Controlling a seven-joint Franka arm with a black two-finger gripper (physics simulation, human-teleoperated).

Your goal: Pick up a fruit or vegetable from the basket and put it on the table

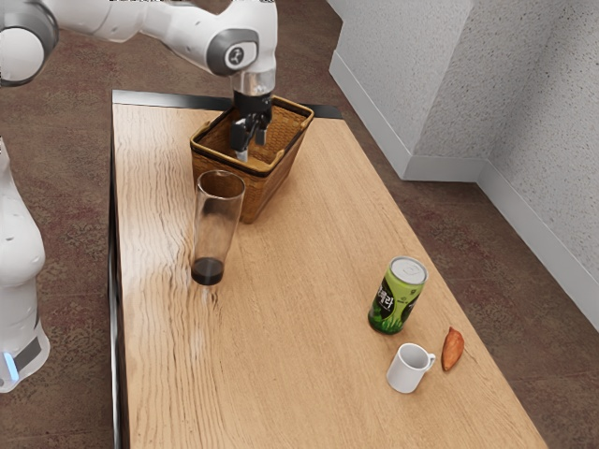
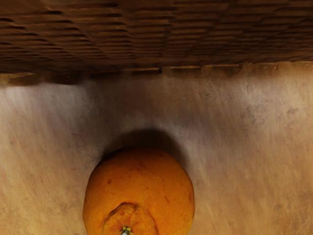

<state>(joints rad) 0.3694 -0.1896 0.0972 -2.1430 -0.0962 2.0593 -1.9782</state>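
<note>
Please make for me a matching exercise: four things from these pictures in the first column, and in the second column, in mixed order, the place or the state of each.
Column 1
1. tall transparent glass
2. green metal can
3. small white mug
4. round orange fruit

Column 2
A. has its handle toward the pointed reddish-orange item
B. lies inside the brown woven basket
C. is dark only at its bottom
D. stands upright, with printing on its side

Right pairs: 1-C, 2-D, 3-A, 4-B
</note>
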